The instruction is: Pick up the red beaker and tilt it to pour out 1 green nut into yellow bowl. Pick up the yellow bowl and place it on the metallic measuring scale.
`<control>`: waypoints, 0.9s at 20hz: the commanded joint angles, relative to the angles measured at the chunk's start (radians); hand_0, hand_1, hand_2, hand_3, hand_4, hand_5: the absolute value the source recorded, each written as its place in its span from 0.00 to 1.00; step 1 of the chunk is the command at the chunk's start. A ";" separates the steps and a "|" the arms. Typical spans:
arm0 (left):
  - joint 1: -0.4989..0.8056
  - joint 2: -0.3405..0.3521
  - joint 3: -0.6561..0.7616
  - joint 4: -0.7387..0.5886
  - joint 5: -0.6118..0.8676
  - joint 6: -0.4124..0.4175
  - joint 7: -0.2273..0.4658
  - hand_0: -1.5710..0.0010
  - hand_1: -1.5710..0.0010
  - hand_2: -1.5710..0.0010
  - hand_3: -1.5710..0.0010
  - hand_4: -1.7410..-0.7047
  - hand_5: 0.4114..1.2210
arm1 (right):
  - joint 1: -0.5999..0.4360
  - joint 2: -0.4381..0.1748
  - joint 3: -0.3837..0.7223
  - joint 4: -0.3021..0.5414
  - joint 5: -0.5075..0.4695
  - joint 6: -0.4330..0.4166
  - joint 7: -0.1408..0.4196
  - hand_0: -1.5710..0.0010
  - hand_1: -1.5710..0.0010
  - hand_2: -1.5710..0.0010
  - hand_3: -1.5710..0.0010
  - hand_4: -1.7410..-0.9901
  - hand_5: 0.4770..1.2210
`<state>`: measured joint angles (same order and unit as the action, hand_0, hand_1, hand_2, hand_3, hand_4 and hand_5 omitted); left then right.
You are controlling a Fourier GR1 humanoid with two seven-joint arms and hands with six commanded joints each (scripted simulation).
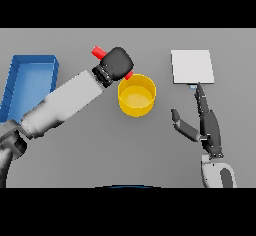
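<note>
The red beaker (98, 52) lies tilted in my left hand (117, 64), whose fingers are curled round it; only its two ends show past the hand, one up left and one (129, 75) at the yellow bowl's back rim. The yellow bowl (136, 95) stands in the middle of the table, just right of and below that hand. I cannot make out a green nut. The metallic measuring scale (192, 66) is a pale square plate at the back right. My right hand (206, 122) rests open just in front of the scale, fingers straight and pointing toward it.
A blue bin (30, 82) stands at the table's left side, partly behind my left forearm (65, 102). Bare grey table lies between the bowl and the scale.
</note>
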<state>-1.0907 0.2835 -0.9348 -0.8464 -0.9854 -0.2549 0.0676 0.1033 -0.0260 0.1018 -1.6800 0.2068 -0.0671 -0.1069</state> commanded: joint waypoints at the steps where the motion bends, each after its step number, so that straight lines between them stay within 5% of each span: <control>1: -0.014 -0.003 -0.023 0.006 -0.014 -0.013 -0.005 0.00 0.00 0.00 0.03 0.01 1.00 | -0.001 -0.004 -0.005 0.001 -0.003 0.000 0.014 1.00 1.00 1.00 1.00 0.60 0.21; 11: -0.169 -0.034 -0.209 0.113 -0.118 -0.041 -0.070 0.00 0.00 0.00 0.00 0.00 1.00 | -0.023 -0.003 0.001 0.023 0.051 -0.039 0.045 1.00 1.00 1.00 1.00 0.65 0.14; 18: -0.235 -0.057 -0.340 0.156 -0.176 -0.024 -0.138 0.00 0.00 0.00 0.00 0.01 1.00 | -0.011 -0.005 0.006 0.017 0.061 -0.043 0.014 1.00 1.00 1.00 1.00 0.71 0.15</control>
<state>-1.3255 0.2262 -1.2752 -0.6907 -1.1599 -0.2802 -0.0703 0.0925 -0.0310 0.1074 -1.6631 0.2675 -0.1100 -0.0936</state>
